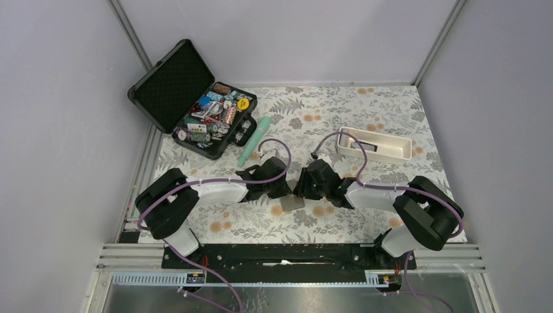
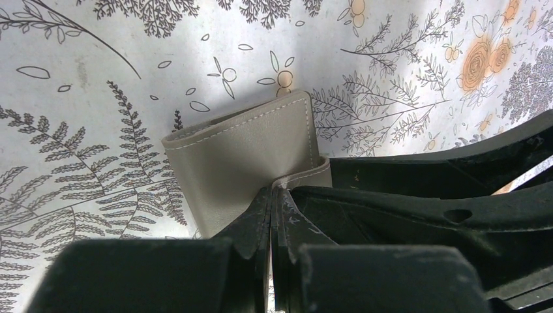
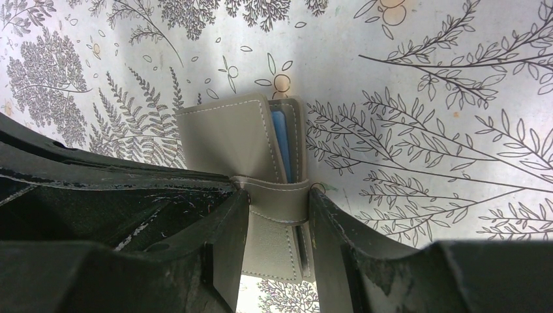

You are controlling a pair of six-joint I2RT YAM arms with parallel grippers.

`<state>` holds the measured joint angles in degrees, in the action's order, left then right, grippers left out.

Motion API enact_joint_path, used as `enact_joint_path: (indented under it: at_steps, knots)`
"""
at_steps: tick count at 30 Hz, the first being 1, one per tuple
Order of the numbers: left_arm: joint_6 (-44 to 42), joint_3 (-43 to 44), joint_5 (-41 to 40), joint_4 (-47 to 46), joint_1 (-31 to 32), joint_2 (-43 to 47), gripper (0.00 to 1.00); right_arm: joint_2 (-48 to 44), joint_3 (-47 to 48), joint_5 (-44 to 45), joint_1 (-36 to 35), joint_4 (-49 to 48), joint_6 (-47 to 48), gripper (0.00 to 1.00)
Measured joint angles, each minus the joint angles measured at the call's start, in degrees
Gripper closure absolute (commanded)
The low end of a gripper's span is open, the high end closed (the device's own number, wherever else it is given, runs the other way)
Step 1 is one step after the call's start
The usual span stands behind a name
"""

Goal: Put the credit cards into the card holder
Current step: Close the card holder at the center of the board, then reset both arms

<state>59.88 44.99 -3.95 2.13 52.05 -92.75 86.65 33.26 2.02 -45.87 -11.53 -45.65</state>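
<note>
On the desk (image 1: 391, 130), the left end effector (image 2: 270, 195), pinched fully closed on a flap, and the right end effector (image 3: 277, 208), clamped half-wide across the strap, share the card holder (image 3: 228, 140), its long axis straight ahead of the right one, a blue credit card (image 3: 280, 137) inside.

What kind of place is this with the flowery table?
Probably a robot lab booth: two robot arms fixed by a metal rail, plain grey walls, and a flowery table.
</note>
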Motion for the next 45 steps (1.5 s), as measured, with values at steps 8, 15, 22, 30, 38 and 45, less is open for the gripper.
enact_joint_path:
  at_steps: [8,15,22,30,38,45]
  knots:
    - [-1.3,0.8,-0.2,1.0,0.0,0.0,0.76,-1.5,0.6,1.5,-0.6,2.1,1.0,0.41]
    - [-5.8,3.1,-1.6,3.5,0.3,0.7,0.43,-6.7,0.7,2.4,-1.4,10.8,4.0,0.22]
    - [-11.0,4.8,-3.6,7.3,-1.4,8.0,0.07,-15.3,0.7,0.4,5.0,16.4,8.1,0.11]
    - [-16.6,4.8,-5.0,12.8,-13.4,22.1,0.01,-19.8,0.7,-1.2,21.4,20.8,16.0,0.06]
    - [-23.0,4.9,-3.1,23.3,-32.9,35.7,0.01,-25.7,2.8,-1.2,33.7,26.8,22.0,0.04]
    - [-33.2,5.8,-8.6,31.2,-36.1,45.6,0.01,-38.4,3.3,0.7,35.2,24.8,25.5,0.04]
